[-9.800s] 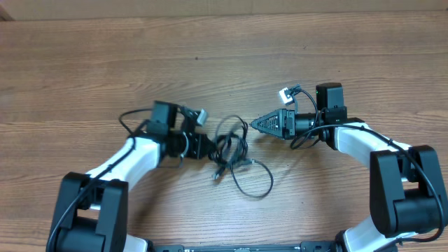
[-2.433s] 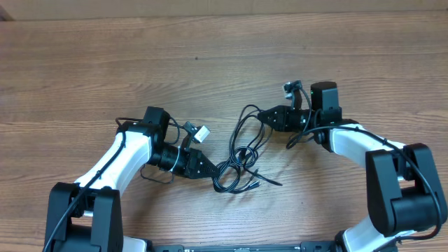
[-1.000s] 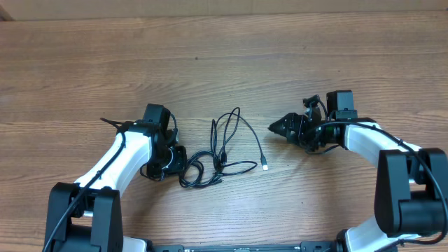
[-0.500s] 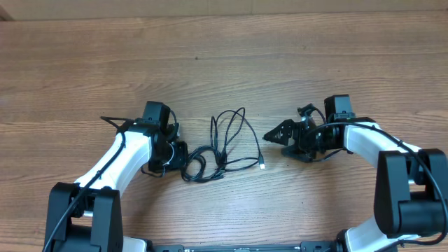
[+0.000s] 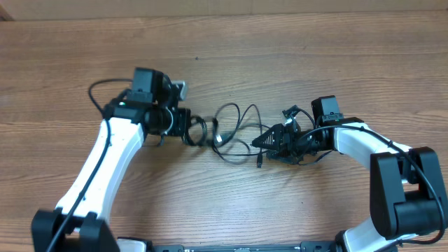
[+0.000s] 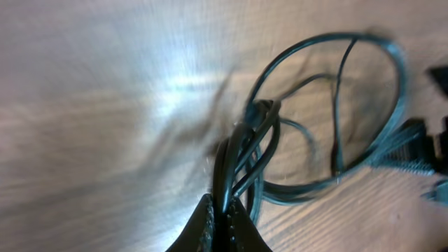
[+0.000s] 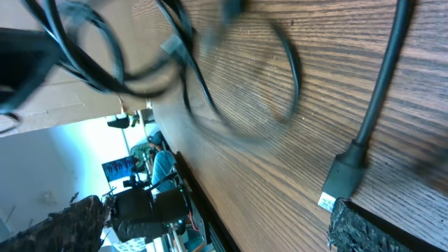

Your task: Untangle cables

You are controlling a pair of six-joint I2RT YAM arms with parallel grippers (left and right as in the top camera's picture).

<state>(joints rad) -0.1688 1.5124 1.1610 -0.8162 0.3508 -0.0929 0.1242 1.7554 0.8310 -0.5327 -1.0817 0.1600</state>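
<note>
The cables [image 5: 234, 131] hang as thin black loops, partly lifted off the wooden table between the two arms. My left gripper [image 5: 194, 130] is shut on a bunch of strands at the loops' left end. In the left wrist view the fingertips [image 6: 210, 222] pinch those strands, and the cables [image 6: 329, 133] fan out in loops beyond them. My right gripper [image 5: 260, 143] stands open at the loops' right side. In the right wrist view its gripper [image 7: 213, 206] is wide apart, and a plug end [image 7: 344, 178] lies on the table just off the right finger [image 7: 381, 231]. Nothing is between its fingers.
The table [image 5: 224, 56] is brown wood grain. Thicker black cords run along each arm. A white tag [image 5: 180, 89] sits on the left wrist.
My left arm has swung away from the front edge, lifting the held strands off the table. My right gripper has moved toward the front edge, close against the loops, and opened fully.
</note>
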